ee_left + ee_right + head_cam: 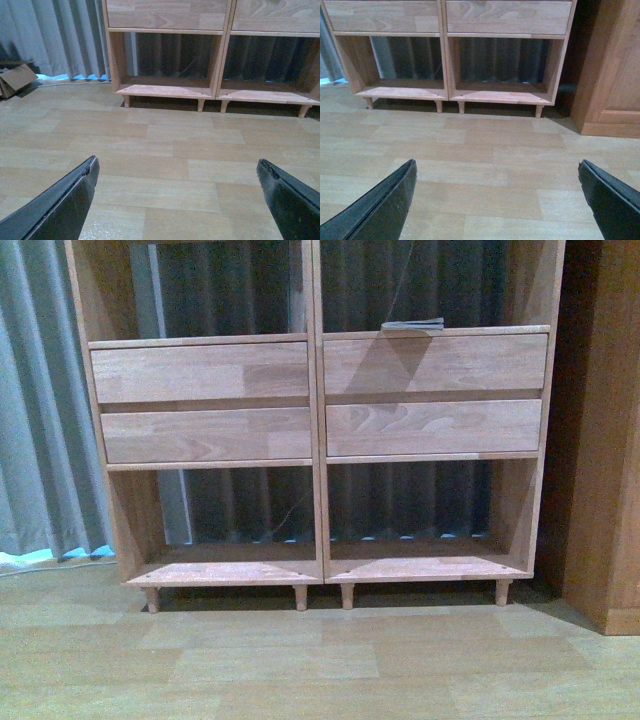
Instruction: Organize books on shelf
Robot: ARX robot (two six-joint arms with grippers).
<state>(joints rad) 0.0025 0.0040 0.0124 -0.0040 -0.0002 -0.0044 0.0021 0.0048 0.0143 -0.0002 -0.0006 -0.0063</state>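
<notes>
The light wood shelf (318, 400) stands ahead on short peg legs, two columns with plank fronts. A thin pale book (411, 326) lies flat on the upper right ledge, only its edge showing. The teal book is out of view. The shelf's lower bays show in the left wrist view (215, 90) and in the right wrist view (445, 92) and hold nothing. My left gripper (177, 172) is open and empty above the floor. My right gripper (497, 172) is open and empty above the floor. Neither arm shows in the front view.
A darker brown cabinet (610, 440) stands right of the shelf, also in the right wrist view (615, 70). Grey curtains (40, 390) hang behind and to the left. A cardboard box (15, 80) lies on the floor at the left. Pale wood-plank floor (300, 660) lies before the shelf.
</notes>
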